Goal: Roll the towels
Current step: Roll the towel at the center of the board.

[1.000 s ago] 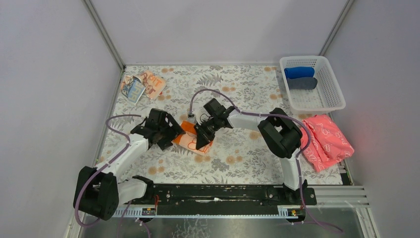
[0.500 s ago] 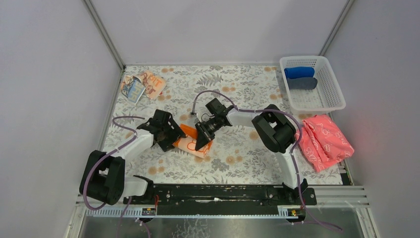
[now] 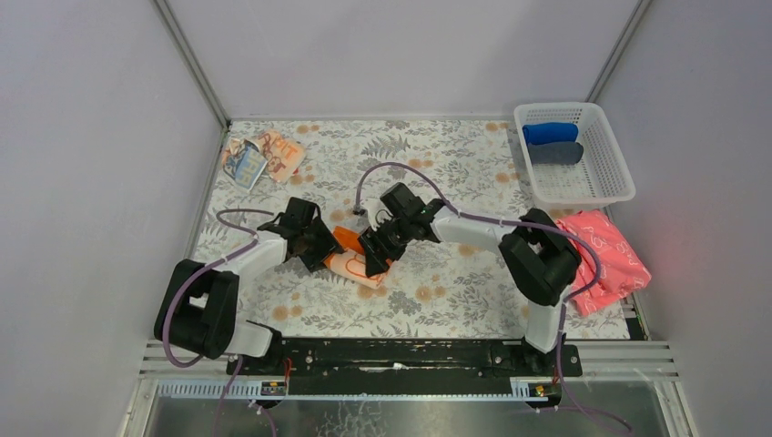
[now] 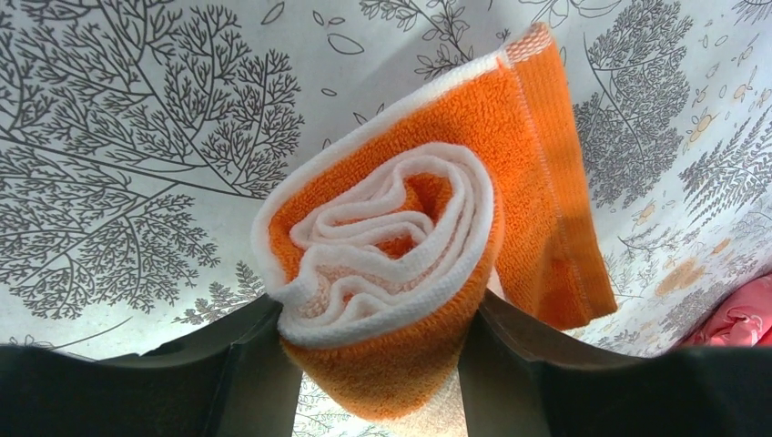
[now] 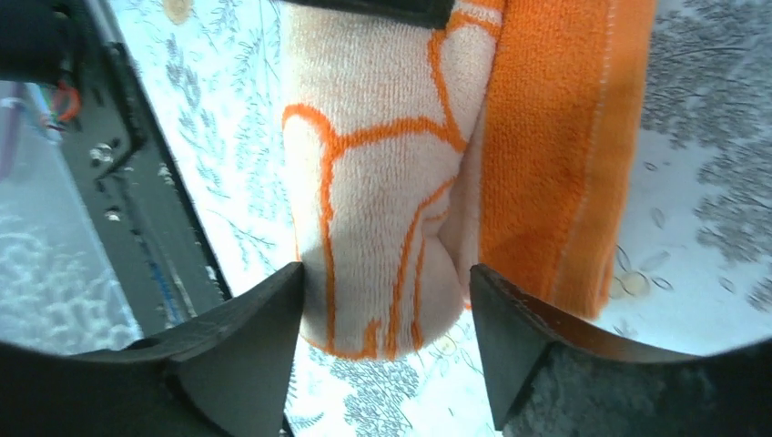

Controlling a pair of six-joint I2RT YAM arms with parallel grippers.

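Orange towel roll [image 4: 391, 264] (printed lines [image 5: 364, 137] unreadable) sits pinched in left fingers [image 4: 241, 373], right fingers [image 5: 232, 341] open around it.

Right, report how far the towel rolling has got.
Done: blue and dark grey towels rolled, in the white basket. In hand: the orange-bordered towel is mostly rolled, pinched in the left gripper, right gripper open around it, one edge flap loose. Still to do: the printed peach towel lies unrolled at the far left corner.

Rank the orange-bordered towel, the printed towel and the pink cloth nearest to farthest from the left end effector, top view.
1. orange-bordered towel, centre, in the left end effector.
2. printed towel, far-left corner.
3. pink cloth, right side.
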